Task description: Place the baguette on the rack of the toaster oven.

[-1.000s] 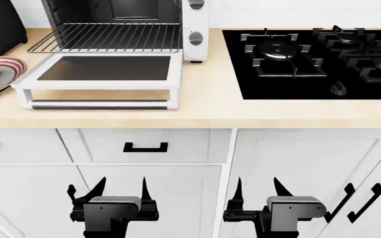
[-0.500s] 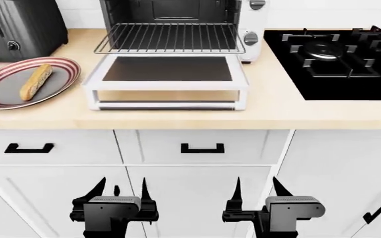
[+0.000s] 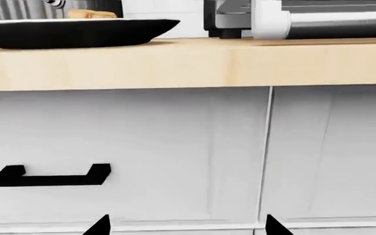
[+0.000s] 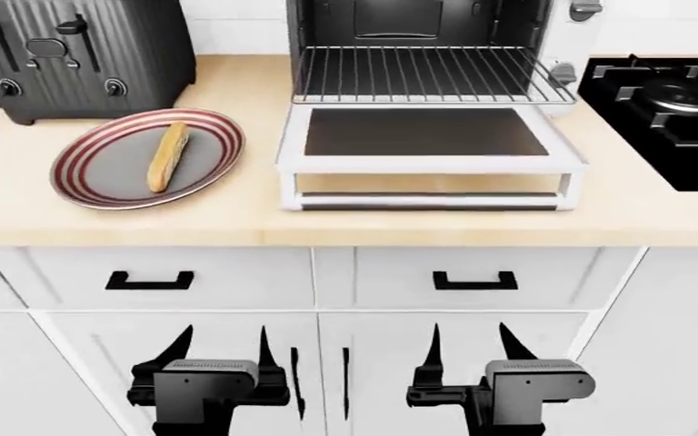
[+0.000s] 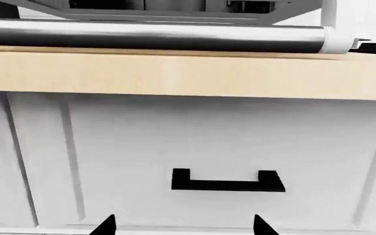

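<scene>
Wooden counter (image 4: 446, 222); baguette (image 4: 167, 156) on plate (image 4: 210, 173); both hands (image 4: 219, 350) (image 4: 468, 345) agape, empty.

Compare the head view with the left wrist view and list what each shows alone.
Only the head view shows the rack inside the open toaster oven, the black slot toaster, the stove, and both open pincers, left and right. Only the left wrist view shows the plate's dark underside. Both show the baguette on the plate, the counter and a drawer handle.

The baguette (image 4: 167, 156) lies on a plate (image 4: 94, 173) left of the toaster oven (image 4: 428, 109).
</scene>
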### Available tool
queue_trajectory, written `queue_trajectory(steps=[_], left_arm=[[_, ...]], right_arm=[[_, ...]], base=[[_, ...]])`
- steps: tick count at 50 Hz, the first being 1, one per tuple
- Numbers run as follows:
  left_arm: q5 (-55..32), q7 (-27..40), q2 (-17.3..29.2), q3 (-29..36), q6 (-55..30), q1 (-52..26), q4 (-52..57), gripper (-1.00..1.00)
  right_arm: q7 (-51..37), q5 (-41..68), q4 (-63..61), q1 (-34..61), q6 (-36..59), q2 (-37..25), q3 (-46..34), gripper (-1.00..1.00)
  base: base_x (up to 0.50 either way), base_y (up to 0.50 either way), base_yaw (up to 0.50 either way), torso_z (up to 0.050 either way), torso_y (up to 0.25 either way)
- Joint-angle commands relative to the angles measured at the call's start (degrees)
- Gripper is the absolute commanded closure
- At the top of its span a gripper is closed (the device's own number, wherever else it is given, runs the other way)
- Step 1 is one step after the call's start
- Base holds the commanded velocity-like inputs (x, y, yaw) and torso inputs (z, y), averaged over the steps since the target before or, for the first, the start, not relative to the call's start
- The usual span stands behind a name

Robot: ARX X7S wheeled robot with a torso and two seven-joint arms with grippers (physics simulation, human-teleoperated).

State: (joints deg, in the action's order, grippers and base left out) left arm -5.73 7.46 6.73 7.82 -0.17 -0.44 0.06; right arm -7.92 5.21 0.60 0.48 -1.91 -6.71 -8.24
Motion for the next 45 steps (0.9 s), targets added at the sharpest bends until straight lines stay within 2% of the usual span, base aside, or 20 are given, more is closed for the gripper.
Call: queue_trajectory(steps=[1,22,45], left_arm=[[-0.4,0.6,0.5,0.7,0.0,-0.1,0.0,-1.0],[-1.1,1.8,1.3,1.6,-0.1,-0.2,0.0,-1.0],[-1.7,2.7,1.9,2.5,1.5,-0.4,-0.5,-1.0]], right_arm=[[-0.4,0.8,0.4,0.1,-1.1,-0.5,-0.5,-1.0],[-1.3,1.3,0.5,0.3,-1.4,-1.4,-1.6,-1.0],[-3.5,1.7,0.2,0.3,-0.8,-1.8,-2.1,-1.0]], base=[[0.2,0.24,0.0,0.0,0.0],[0.31,0.15,0.0,0.0,0.0],[0.0,0.0,0.0,0.003,0.0]])
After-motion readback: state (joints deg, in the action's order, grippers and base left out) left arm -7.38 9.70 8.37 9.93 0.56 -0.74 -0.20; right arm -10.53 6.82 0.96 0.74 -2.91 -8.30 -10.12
